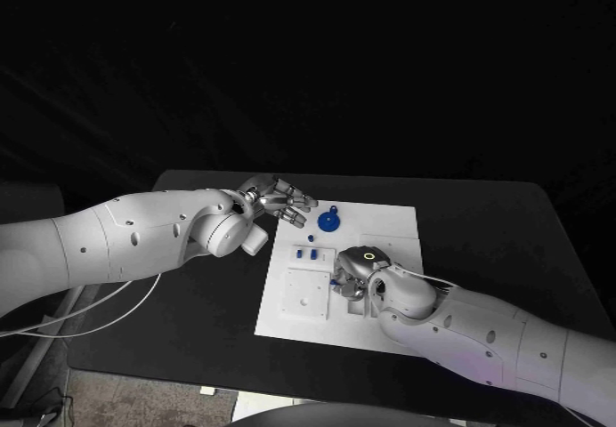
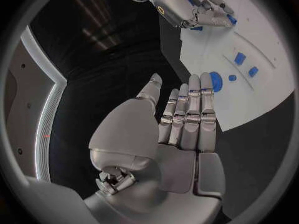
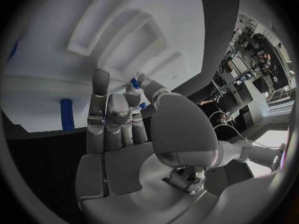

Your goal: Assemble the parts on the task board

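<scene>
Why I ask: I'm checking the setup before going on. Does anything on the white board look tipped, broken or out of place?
Nothing stands out. The white board lies flat on the black table, and the blue disc and small blue pieces sit on it, none visibly damaged.

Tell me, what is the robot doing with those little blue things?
It is putting small blue parts together on the white task board. The right robot hand is down over the middle of the board, fingers curled at a blue part. The left robot hand hovers at the board's far left corner with straight fingers and holds nothing. A round blue part and three little blue pegs wait on the board.
</scene>
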`<move>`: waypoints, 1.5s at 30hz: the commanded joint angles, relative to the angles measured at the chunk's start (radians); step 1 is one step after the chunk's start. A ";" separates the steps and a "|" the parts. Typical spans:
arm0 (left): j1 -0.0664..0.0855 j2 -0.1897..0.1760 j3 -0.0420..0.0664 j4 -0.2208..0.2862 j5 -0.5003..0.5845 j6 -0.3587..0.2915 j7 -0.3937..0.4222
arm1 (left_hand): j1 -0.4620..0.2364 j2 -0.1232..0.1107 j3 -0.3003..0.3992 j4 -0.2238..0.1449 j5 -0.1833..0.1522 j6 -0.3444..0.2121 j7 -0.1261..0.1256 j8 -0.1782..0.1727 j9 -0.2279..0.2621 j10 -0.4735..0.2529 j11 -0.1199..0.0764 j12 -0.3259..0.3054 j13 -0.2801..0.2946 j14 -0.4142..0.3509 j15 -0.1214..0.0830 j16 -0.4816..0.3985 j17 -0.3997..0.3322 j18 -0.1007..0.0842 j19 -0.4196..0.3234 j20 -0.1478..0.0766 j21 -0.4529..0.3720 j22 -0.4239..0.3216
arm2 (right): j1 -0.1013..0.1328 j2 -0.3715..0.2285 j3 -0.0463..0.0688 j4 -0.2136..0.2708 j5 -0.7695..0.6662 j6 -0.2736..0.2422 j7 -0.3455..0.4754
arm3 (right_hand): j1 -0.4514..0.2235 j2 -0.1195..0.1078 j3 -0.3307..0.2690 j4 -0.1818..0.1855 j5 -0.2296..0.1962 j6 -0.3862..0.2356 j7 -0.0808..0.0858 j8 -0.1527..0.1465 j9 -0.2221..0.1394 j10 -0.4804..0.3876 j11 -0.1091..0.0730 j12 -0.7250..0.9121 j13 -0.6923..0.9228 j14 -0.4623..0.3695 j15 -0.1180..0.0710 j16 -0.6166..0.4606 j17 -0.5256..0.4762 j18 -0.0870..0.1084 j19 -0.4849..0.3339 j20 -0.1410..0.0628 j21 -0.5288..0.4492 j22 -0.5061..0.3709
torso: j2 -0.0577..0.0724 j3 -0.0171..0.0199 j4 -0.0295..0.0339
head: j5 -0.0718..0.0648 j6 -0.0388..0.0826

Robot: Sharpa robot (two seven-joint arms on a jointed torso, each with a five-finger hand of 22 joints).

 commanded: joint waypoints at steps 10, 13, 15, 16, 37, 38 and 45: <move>0.000 0.002 0.001 0.003 0.005 0.002 0.002 | 0.006 -0.001 0.004 -0.005 -0.005 -0.003 -0.001 -0.002 -0.001 0.006 0.002 0.000 0.000 -0.007 0.004 -0.001 0.002 0.004 -0.004 0.004 0.000 -0.001 | -0.008 0.020 -0.004 -0.023 -0.004 0.002 0.013 | -0.002 0.008 0.023 -0.008 -0.005 0.008 -0.002 0.004 0.000 -0.001 -0.009 0.003 0.001 0.007 0.001 0.001 -0.001 -0.003 0.002 0.004 0.003 -0.001 | -0.001 0.0004 0.0004 | 0.001 -0.002; 0.000 0.002 0.001 0.003 0.005 0.003 0.000 | 0.006 -0.001 0.004 -0.005 -0.005 -0.003 -0.001 -0.002 -0.001 0.006 0.002 0.000 0.000 -0.007 0.004 -0.001 0.002 0.004 -0.004 0.004 0.000 -0.001 | -0.010 0.023 -0.005 -0.031 -0.003 0.004 0.017 | 0.001 0.013 0.064 -0.028 -0.005 0.011 0.000 0.004 0.000 -0.003 -0.009 0.004 0.002 0.007 0.001 0.001 0.000 -0.001 0.000 0.003 0.006 0.004 | 0.000 0.0008 0.0004 | 0.001 -0.004; 0.000 0.002 0.001 0.003 0.005 0.004 -0.001 | 0.006 -0.001 0.004 -0.005 -0.005 -0.003 -0.001 -0.002 -0.001 0.006 0.002 0.000 0.000 -0.007 0.004 -0.001 0.002 0.004 -0.004 0.004 0.000 -0.001 | -0.011 0.026 -0.007 -0.037 -0.002 0.005 0.020 | 0.009 0.018 0.088 -0.045 -0.003 0.015 0.002 0.004 0.000 -0.005 -0.009 0.003 0.001 0.007 0.001 0.001 0.000 0.001 -0.002 0.003 0.008 0.008 | 0.000 0.0011 0.0005 | 0.001 -0.004; 0.000 0.003 0.001 0.003 0.005 0.004 -0.001 | 0.006 -0.001 0.004 -0.005 -0.005 -0.003 -0.001 -0.002 -0.001 0.006 0.002 0.000 0.000 -0.007 0.004 -0.001 0.002 0.004 -0.004 0.004 0.000 -0.001 | -0.011 0.027 -0.007 -0.040 -0.002 0.006 0.021 | 0.007 0.019 0.094 -0.051 -0.003 0.016 0.002 0.004 0.000 -0.005 -0.008 0.004 0.002 0.007 0.001 0.001 0.000 0.001 -0.003 0.004 0.009 0.010 | 0.000 0.0012 0.0004 | 0.001 -0.003; 0.000 0.004 0.001 0.002 0.003 0.012 -0.005 | 0.005 0.000 0.006 -0.006 -0.005 -0.004 0.000 -0.002 0.000 0.006 0.002 -0.001 0.000 -0.007 0.004 -0.001 0.004 0.004 -0.006 0.004 0.002 -0.001 | -0.022 0.029 -0.023 -0.061 0.002 -0.025 0.038 | -0.019 0.059 0.078 -0.096 0.001 0.088 -0.019 0.006 0.003 0.011 -0.018 0.018 0.010 0.011 -0.003 0.012 0.004 0.006 -0.008 0.009 0.021 0.035 | -0.001 0.0010 -0.0008 | -0.001 -0.008; 0.000 0.004 0.001 0.002 0.002 0.013 -0.005 | 0.005 0.000 0.006 -0.006 -0.005 -0.003 -0.001 -0.002 0.000 0.007 0.001 0.000 0.000 -0.006 0.004 -0.001 0.004 0.004 -0.005 0.004 0.003 0.000 | -0.022 0.028 -0.023 -0.061 0.003 -0.034 0.040 | -0.022 0.062 0.075 -0.090 0.006 0.093 -0.022 0.006 0.004 0.016 -0.020 0.023 0.015 0.012 -0.004 0.015 0.006 0.006 -0.006 0.009 0.021 0.035 | -0.001 0.0010 -0.0008 | -0.001 -0.008; 0.000 0.004 0.001 0.002 -0.002 0.017 -0.005 | 0.005 0.004 0.009 -0.007 -0.005 0.007 -0.006 -0.001 0.000 0.031 -0.006 -0.001 0.000 0.001 -0.001 -0.001 0.007 0.004 -0.003 0.001 0.006 0.001 | -0.022 0.015 -0.023 -0.045 0.014 -0.076 0.053 | -0.023 0.064 0.074 -0.078 0.036 0.098 -0.024 0.006 0.004 0.026 -0.022 0.028 0.021 0.014 -0.006 0.025 0.011 0.008 -0.002 0.010 0.022 0.036 | -0.001 0.0011 -0.0006 | -0.003 -0.009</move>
